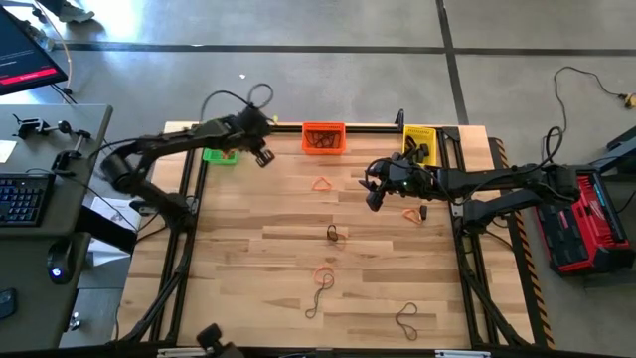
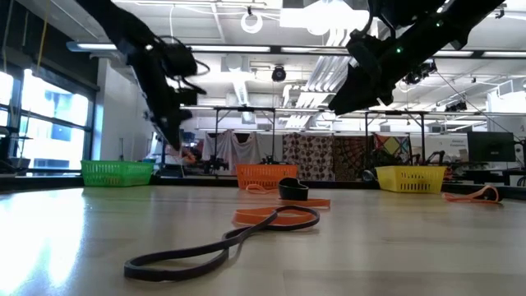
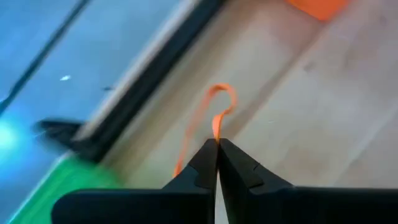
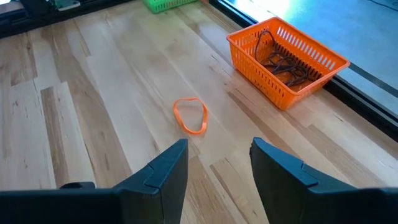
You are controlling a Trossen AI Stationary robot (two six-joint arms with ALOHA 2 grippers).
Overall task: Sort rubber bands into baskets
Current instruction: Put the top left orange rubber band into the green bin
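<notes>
Left gripper (image 3: pixel 216 144): raised near the far-left of the table, just right of the green basket (image 1: pixel 221 155). Fingers pinched together on an orange rubber band (image 3: pixel 214 112), which hangs from the tips in a thin loop. In the low view the same arm is up above the table surface, beside the green basket.

Right gripper (image 4: pixel 219 163): fingers spread apart, nothing between them, held above the wood right of centre. Seen from its wrist, a loose orange band (image 4: pixel 190 116) lies flat on the table ahead of it, and beyond that the orange basket (image 4: pixel 287 57) with several dark and brown bands piled inside.

Baskets stand along the far edge: green at left, orange in the middle, yellow basket (image 1: pixel 419 142) at right, with something dark in it.

Loose bands on the table (image 1: pixel 258 259): an orange band to the near right of the right gripper (image 1: pixel 412 213); a dark band at centre (image 1: pixel 333 234); an orange loop (image 1: pixel 324 272) with a long dark band (image 1: pixel 318 295) just nearer; another dark band (image 1: pixel 407 318) at near right.

No legible brand, label or writing on the baskets, bands or arms.
</notes>
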